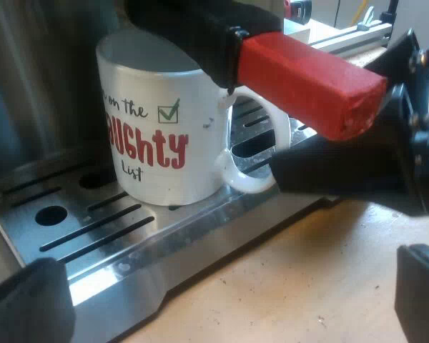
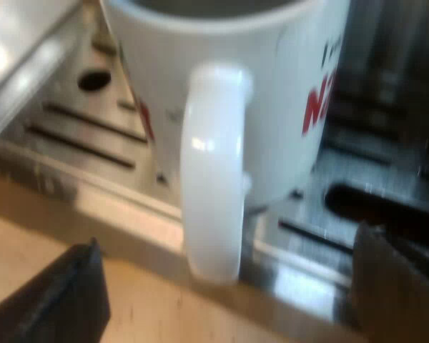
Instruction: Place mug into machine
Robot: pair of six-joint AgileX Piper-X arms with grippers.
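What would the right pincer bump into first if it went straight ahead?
Probably the mug's handle, which is just ahead of the open right pincer, though depth is hard to judge.

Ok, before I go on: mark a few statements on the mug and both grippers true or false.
1. The mug stands upright on the tray. True.
2. The right gripper is shut on the handle. False: it is open, with a finger on either side of the handle and neither touching it.
3. The holder's red end sits above the mug. True.
4. The left gripper holds the mug. False: it is open and holds nothing.
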